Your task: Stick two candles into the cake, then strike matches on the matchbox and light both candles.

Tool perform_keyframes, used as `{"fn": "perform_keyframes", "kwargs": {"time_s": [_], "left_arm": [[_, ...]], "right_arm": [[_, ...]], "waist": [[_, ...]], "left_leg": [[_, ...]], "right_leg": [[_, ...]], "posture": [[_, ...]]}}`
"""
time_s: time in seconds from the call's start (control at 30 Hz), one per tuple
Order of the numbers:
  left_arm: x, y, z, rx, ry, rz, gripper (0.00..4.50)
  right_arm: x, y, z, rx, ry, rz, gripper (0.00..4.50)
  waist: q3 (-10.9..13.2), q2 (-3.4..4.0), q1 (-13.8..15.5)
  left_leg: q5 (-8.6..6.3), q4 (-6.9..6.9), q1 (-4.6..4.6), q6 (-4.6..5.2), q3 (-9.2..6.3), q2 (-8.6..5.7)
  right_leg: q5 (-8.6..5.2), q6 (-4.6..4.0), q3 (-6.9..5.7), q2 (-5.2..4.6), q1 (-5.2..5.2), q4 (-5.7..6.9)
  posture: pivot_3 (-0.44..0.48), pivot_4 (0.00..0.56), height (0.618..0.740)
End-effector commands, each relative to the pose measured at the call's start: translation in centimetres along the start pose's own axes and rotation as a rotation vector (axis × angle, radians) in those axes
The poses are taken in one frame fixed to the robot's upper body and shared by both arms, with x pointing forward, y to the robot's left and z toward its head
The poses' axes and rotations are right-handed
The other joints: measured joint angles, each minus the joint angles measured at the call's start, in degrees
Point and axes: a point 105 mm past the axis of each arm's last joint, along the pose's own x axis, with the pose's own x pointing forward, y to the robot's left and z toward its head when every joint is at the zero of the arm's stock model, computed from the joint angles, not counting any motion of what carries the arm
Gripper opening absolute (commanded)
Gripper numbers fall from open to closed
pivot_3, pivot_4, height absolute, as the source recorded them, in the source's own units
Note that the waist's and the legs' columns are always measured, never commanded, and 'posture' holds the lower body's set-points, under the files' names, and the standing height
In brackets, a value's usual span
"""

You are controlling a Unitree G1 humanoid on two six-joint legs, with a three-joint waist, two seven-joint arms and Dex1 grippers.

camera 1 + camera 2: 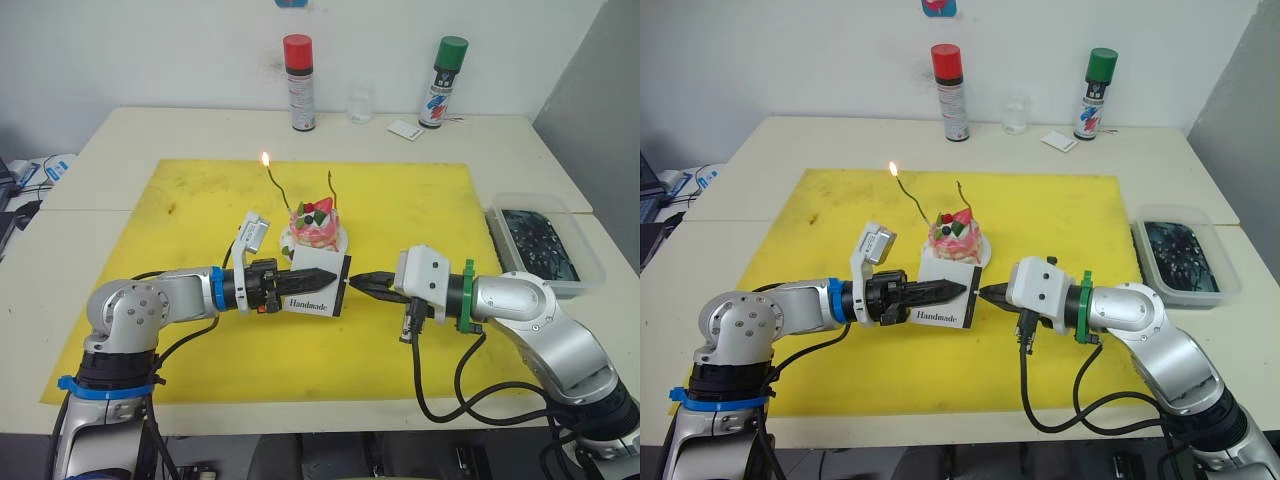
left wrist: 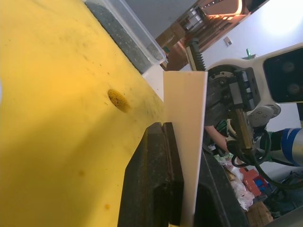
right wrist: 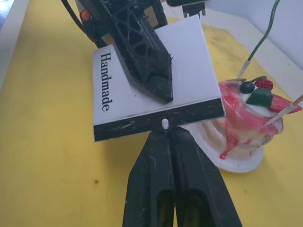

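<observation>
The cake (image 1: 316,228) sits on its white plate (image 1: 340,243) near the middle of the yellow mat (image 1: 180,220) that covers the counter (image 1: 120,130), and it serves as the landmark here. Two candles stand in it: the greenish candle (image 1: 277,188) leans away toward the robot's left side of the cake and burns with a small flame (image 1: 265,159) at its tip, while the pale pinkish candle (image 1: 333,190) rises from the cake's top with no flame visible. Just in front of the cake, on the robot's side, the left tool (image 1: 322,276) is clenched on the matchbox (image 1: 318,286), holding it upright off the mat with the word "Handmade" facing the robot and the black strip turned toward the right tool (image 1: 360,283). That right tool has its fingers pinched together on a match (image 3: 164,124), whose pale head touches the black strip. Behind the cake, at the far edge of the counter, stand a red-capped spray can (image 1: 299,82), a clear glass (image 1: 361,103), a green-capped spray can (image 1: 442,82) and a small white card (image 1: 404,129). To the robot's right of the cake, beyond the mat's edge, lies a clear plastic tray (image 1: 545,240) with dark contents.
</observation>
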Motion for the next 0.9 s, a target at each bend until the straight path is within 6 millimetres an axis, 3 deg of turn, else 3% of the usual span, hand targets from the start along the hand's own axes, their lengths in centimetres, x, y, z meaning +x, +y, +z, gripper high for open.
{"fn": "perform_keyframes", "kwargs": {"time_s": [0.03, 0.33, 0.47, 0.57, 0.63, 0.7, 0.77, 0.9], "left_arm": [[0.1, -1.2, 0.3, 0.04, 0.005, -0.043, 0.0], [1.0, -1.8, 0.4, 0.042, 0.01, -0.088, 0.0], [1.7, -2.3, 1.0, 0.076, -0.006, -0.117, 0.0], [0.6, -2.7, 4.7, 0.204, -0.069, -0.087, 0.0], [-2.0, -4.1, 10.8, 0.352, -0.189, -0.035, 0.0], [-4.1, -5.7, 13.9, 0.427, -0.257, -0.012, 0.0], [-4.5, -5.9, 13.5, 0.424, -0.237, -0.006, 0.0], [-4.2, -5.0, 9.1, 0.33, -0.141, -0.007, 0.0]], "right_arm": [[0.1, 0.0, 0.3, -0.046, -0.002, 0.005, 0.03], [1.3, 0.2, 0.2, -0.085, 0.005, 0.061, 0.03], [1.8, 1.2, -0.2, -0.096, 0.004, 0.133, 0.03], [1.3, 3.0, -1.1, -0.127, 0.021, 0.24, 0.03], [-0.1, 3.2, -1.2, -0.154, 0.029, 0.281, 0.03], [-1.2, 2.3, -1.2, -0.164, 0.044, 0.27, 0.03], [-1.7, 1.1, -1.2, -0.16, 0.054, 0.226, 0.03], [-2.1, -1.0, -0.5, -0.139, 0.045, 0.127, 0.03]], "waist": [[0.0, 0.0, 0.0], [0.0, 0.0, 0.0], [0.0, 0.0, 0.0], [0.0, -0.03, 0.2], [0.1, -0.24, 0.5], [0.4, -0.22, 0.1], [0.3, -0.06, -0.8], [0.1, 0.32, -1.1]], "left_leg": [[0.0, 0.0, 0.0, 0.0, -0.01, 0.0], [0.0, 0.01, 0.0, 0.0, -0.02, 0.0], [0.0, 0.01, 0.0, 0.0, 0.0, -0.01], [0.0, 0.02, -0.01, 0.0, -0.05, -0.02], [0.0, 0.05, -0.03, -0.01, -0.16, -0.01], [0.02, 0.1, -0.13, -0.01, -0.27, 0.0], [0.0, 0.08, -0.11, 0.01, -0.02, -0.03], [-0.03, -0.08, 0.2, 0.04, 0.11, -0.08]], "right_leg": [[0.0, 0.0, -0.01, 0.0, 0.0, 0.0], [0.0, 0.0, -0.02, 0.0, 0.0, 0.01], [0.0, -0.01, -0.01, 0.0, 0.01, 0.01], [0.0, 0.0, -0.06, 0.0, 0.0, 0.01], [0.0, 0.0, -0.2, 0.02, 0.04, 0.01], [0.0, -0.01, -0.3, 0.07, -0.04, 0.04], [0.02, 0.03, -0.05, 0.03, -0.06, -0.03], [0.02, 0.04, 0.11, -0.12, 0.21, -0.17]], "posture": [[0.0, 0.15, 0.74], [0.0, 0.15, 0.74], [0.0, 0.15, 0.74], [0.0, 0.15, 0.74], [0.0, 0.15, 0.74], [0.0, 0.15, 0.74], [0.0, 0.15, 0.74], [0.0, 0.15, 0.74]]}}
